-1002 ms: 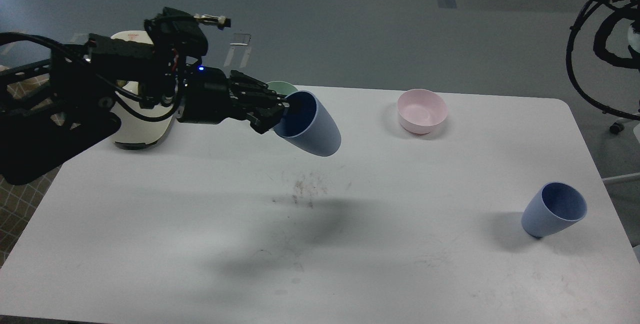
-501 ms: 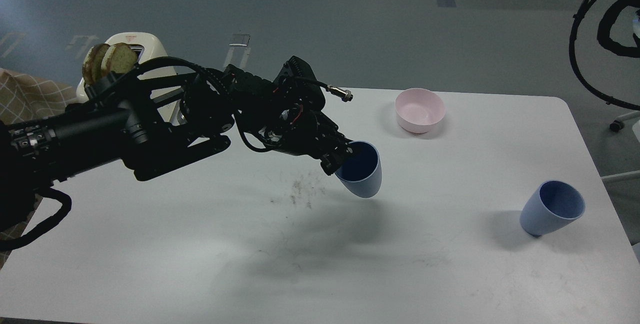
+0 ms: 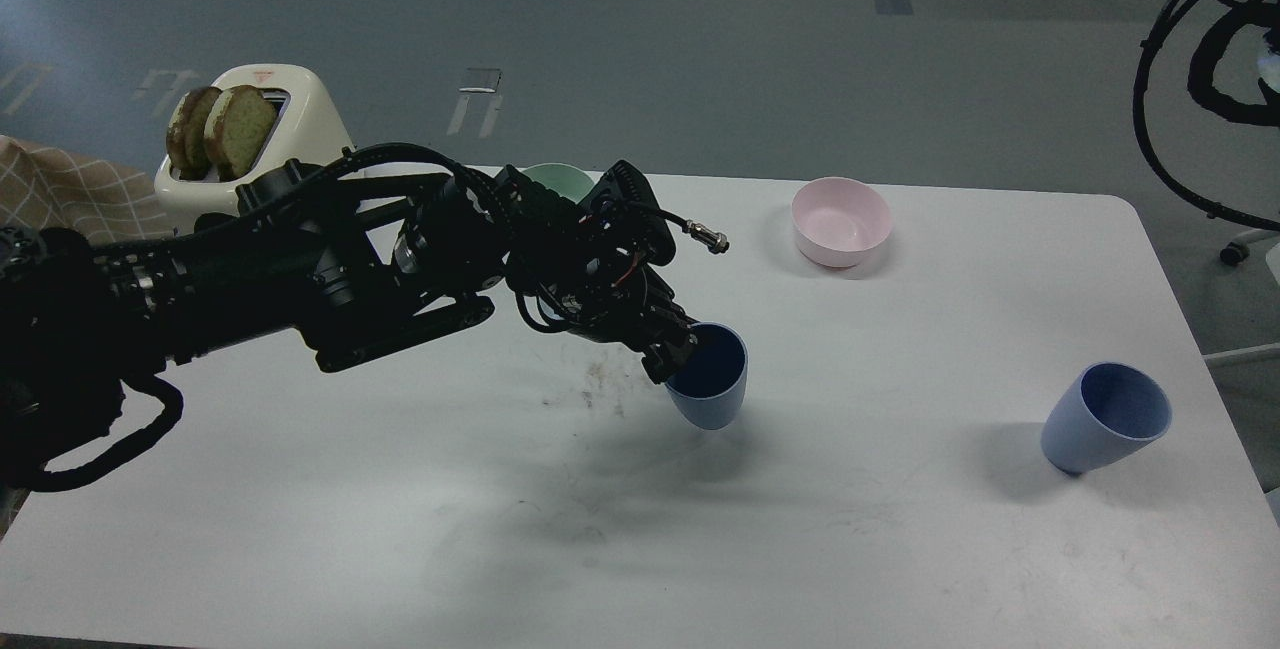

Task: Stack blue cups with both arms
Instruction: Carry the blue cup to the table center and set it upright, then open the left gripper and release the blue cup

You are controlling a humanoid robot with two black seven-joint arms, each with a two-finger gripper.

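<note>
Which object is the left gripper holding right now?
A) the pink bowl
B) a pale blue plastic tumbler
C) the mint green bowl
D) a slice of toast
B: the left gripper is clamped on the rim of a pale blue plastic tumbler, near the middle of the white table.

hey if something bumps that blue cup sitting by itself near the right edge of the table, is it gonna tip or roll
The free blue cup would probably tip easily: it is tall, tapers to a narrow base, and seems to lean already. Once on its side it would likely roll in a curve, being wider at the rim. It looks like light, stiff plastic, so a nudge may slide it across the smooth white table.
</note>
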